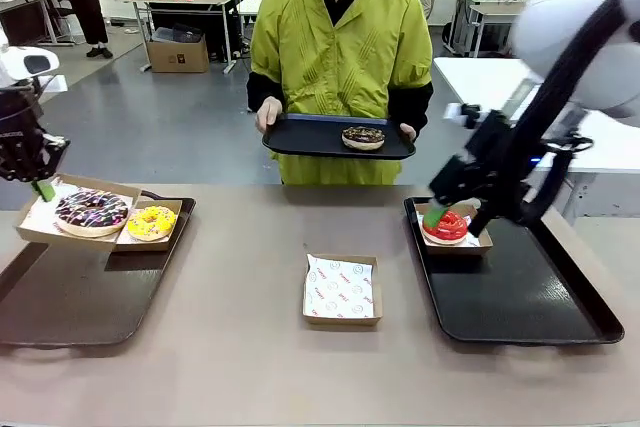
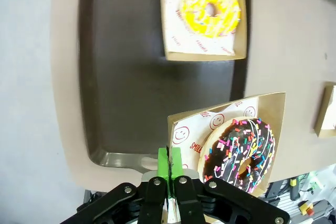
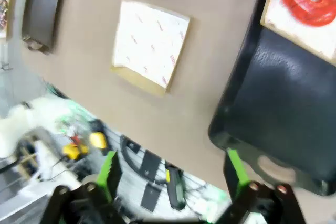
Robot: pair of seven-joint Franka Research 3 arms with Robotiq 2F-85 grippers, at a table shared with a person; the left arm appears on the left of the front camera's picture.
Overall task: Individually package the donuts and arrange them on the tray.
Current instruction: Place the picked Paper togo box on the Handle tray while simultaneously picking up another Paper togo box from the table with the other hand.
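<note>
Left wrist view: left pincer (image 2: 169, 157) clamps the box (image 2: 188, 129) (pads together), sprinkled donut (image 2: 230, 145) just beside.

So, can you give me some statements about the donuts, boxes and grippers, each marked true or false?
The left gripper is shut on the edge of the box carrying the sprinkled chocolate donut. True.
The yellow donut lies bare on the table. False: it sits in a box on the left tray.
The right gripper grips the red donut. False: it is open; the red donut rests in a box on the right tray.
The box in the middle of the table holds only paper. True.
The person holds a tray with a dark donut on it. True.
</note>
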